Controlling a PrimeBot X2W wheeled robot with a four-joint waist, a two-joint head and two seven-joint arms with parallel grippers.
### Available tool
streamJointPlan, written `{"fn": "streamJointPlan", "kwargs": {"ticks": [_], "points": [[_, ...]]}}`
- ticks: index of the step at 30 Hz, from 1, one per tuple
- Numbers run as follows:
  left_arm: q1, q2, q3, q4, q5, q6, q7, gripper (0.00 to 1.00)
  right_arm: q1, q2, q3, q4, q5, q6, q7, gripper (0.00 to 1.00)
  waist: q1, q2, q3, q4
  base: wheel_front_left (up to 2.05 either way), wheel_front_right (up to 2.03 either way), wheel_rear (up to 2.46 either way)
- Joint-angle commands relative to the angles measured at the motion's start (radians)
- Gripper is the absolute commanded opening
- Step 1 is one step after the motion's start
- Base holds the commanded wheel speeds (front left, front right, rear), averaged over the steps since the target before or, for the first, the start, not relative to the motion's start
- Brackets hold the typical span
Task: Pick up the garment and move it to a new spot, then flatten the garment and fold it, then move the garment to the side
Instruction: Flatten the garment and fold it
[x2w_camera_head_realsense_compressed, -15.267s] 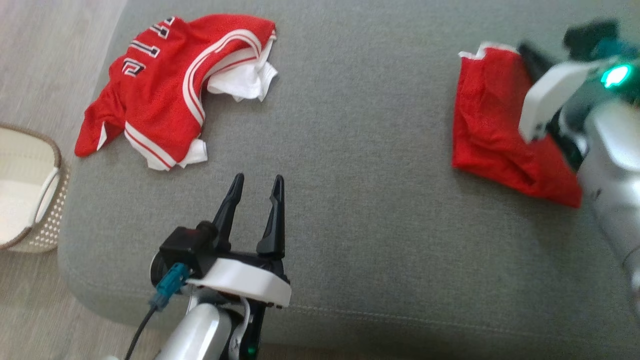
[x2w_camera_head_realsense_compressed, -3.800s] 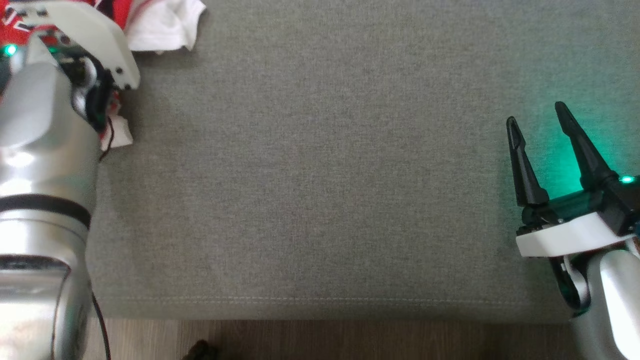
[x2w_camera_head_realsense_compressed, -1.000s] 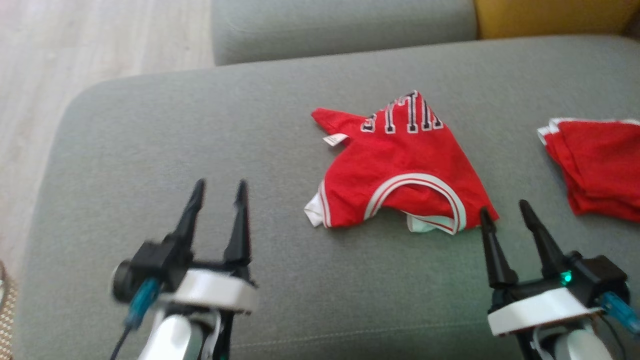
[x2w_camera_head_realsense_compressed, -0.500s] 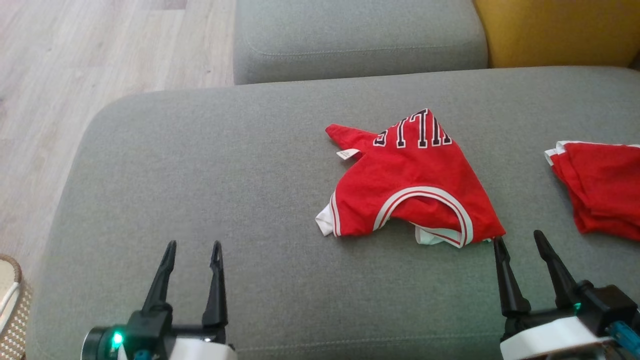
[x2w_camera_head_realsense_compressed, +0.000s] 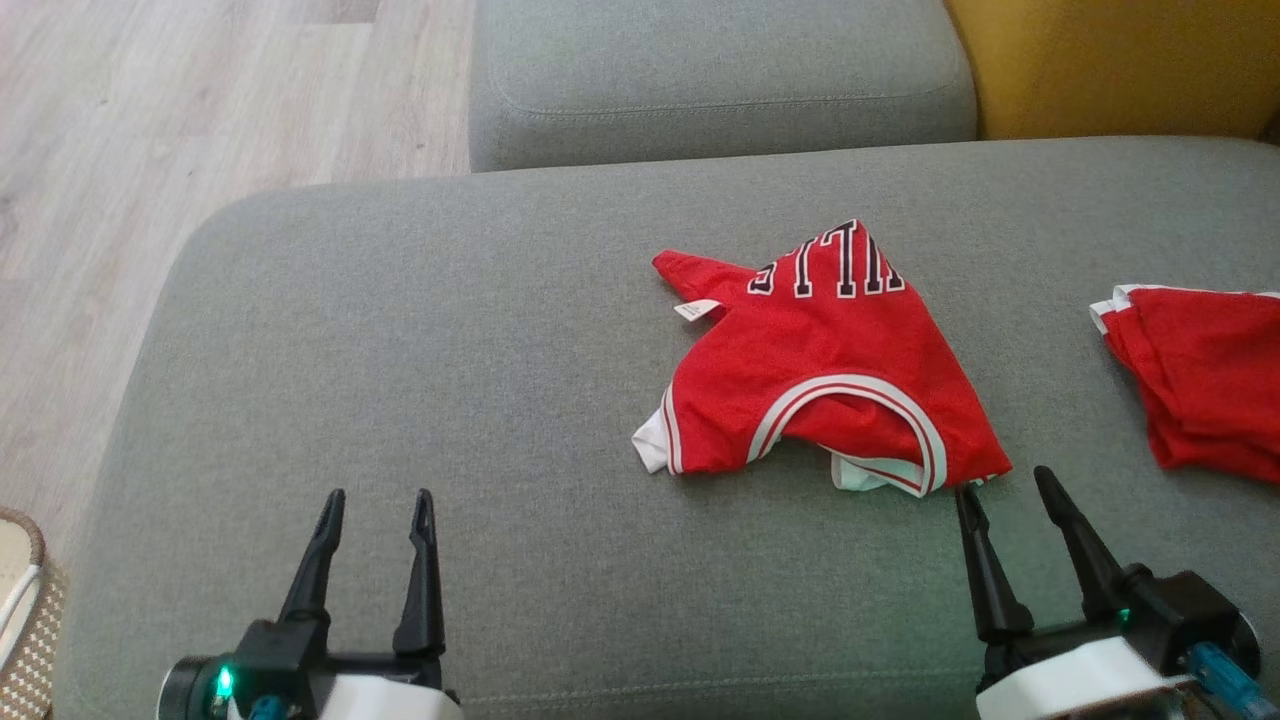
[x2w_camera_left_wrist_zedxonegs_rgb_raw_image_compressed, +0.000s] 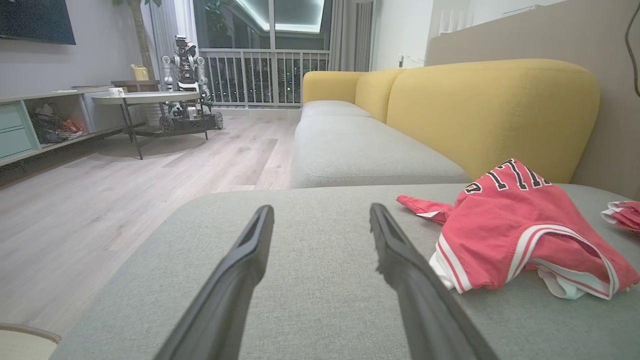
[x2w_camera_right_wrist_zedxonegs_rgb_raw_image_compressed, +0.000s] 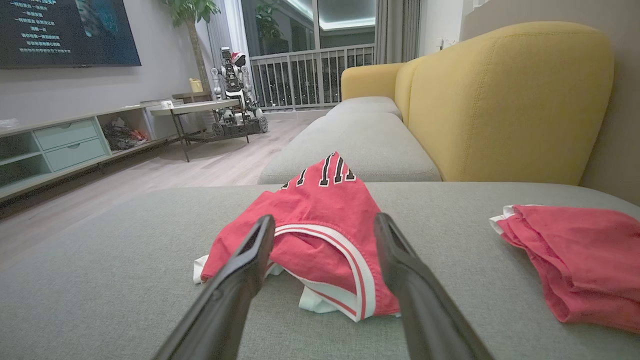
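Crumpled red mesh jersey (x2w_camera_head_realsense_compressed: 830, 370) mid grey sofa seat (x2w_camera_head_realsense_compressed: 400, 350); left hand (x2w_camera_head_realsense_compressed: 380, 497), right hand (x2w_camera_head_realsense_compressed: 1003, 482) wide, empty at front edge, likely staged to flatten.

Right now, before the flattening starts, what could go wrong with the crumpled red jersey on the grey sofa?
1. The crumpled red jersey is bunched, with a white inner layer peeking out near the open right gripper; a pinch there may catch only one layer.
2. The folded red garment lies close on the right; spreading the jersey could disturb it.
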Motion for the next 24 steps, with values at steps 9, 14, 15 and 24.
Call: {"fn": "streamJointPlan", "kwargs": {"ticks": [9,14,15,24], "points": [[-0.035,-0.013,0.022,-0.025,0.014,-0.004,-0.012,1.00,-0.033,-0.008,0.034,-0.019,0.005,0.000,-0.009,1.00,0.0001,0.0000,-0.002,0.004,0.00,0.00,0.00],[-0.036,-0.014,0.013,-0.020,0.027,-0.011,-0.012,1.00,-0.033,-0.008,0.037,-0.020,-0.003,0.000,-0.009,1.00,0.0001,0.0000,-0.003,0.003,0.00,0.00,0.00],[-0.035,-0.014,0.012,-0.019,0.029,-0.013,-0.012,1.00,-0.033,-0.008,0.038,-0.020,-0.003,0.000,-0.009,1.00,0.0001,0.0000,-0.003,0.003,0.00,0.00,0.00],[-0.038,-0.014,0.006,-0.006,0.038,-0.028,-0.012,1.00,-0.035,-0.008,0.033,-0.023,-0.006,0.000,-0.009,1.00,0.0001,0.0000,0.003,-0.003,0.00,0.00,0.00]]}}
